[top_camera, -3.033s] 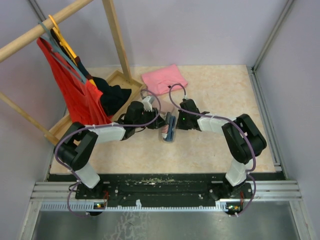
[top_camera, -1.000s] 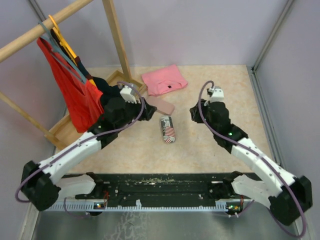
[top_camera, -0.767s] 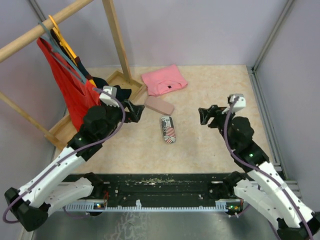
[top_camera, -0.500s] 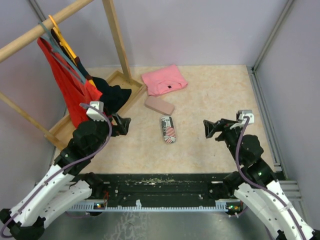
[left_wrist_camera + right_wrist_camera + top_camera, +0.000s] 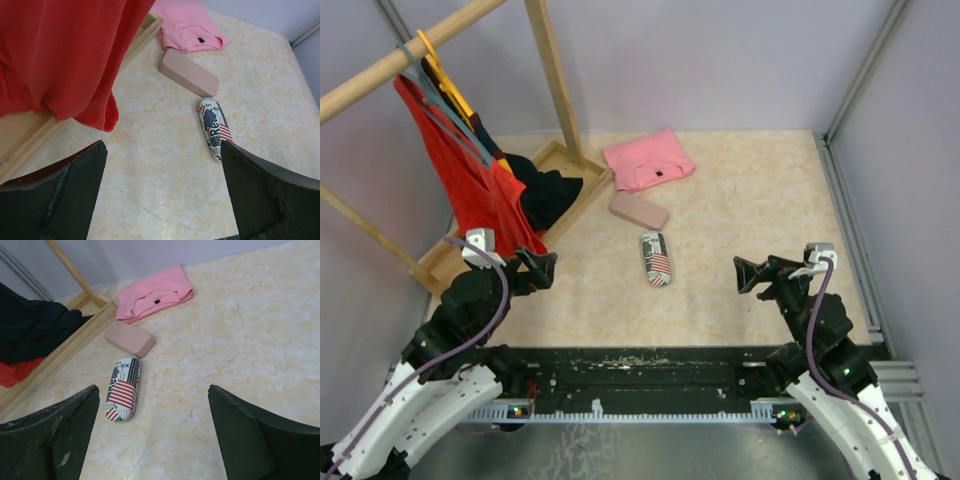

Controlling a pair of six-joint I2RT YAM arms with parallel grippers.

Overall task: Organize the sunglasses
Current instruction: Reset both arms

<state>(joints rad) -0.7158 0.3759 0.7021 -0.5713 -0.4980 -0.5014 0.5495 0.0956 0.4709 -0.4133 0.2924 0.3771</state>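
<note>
So, left edge: a wooden rack [image 5: 552, 70] stands here with a red garment [image 5: 460, 170] hanging from its bar.
Wooden tray [image 5: 582, 168]: it sits at the rack's foot near the far-left corner, with a dark cloth [image 5: 545, 195] heaped in it.
Left claw [image 5: 538, 268]: it hovers near the near-left part of the counter [image 5: 750, 200], fingers spread wide and empty.
Pink case [image 5: 639, 209]: closed, it lies mid-counter, just beside the tray's corner.
Flag-patterned case [image 5: 657, 258]: closed, it lies just nearer than the pink case, apart from it.
Pink cloth [image 5: 648, 158]: folded, it lies by the far edge.
Sunglasses: no view shows them, so I cannot tell where they are.
Right claw [image 5: 750, 275]: it hangs toward the near-right, fingers wide apart, holding nothing.
</note>
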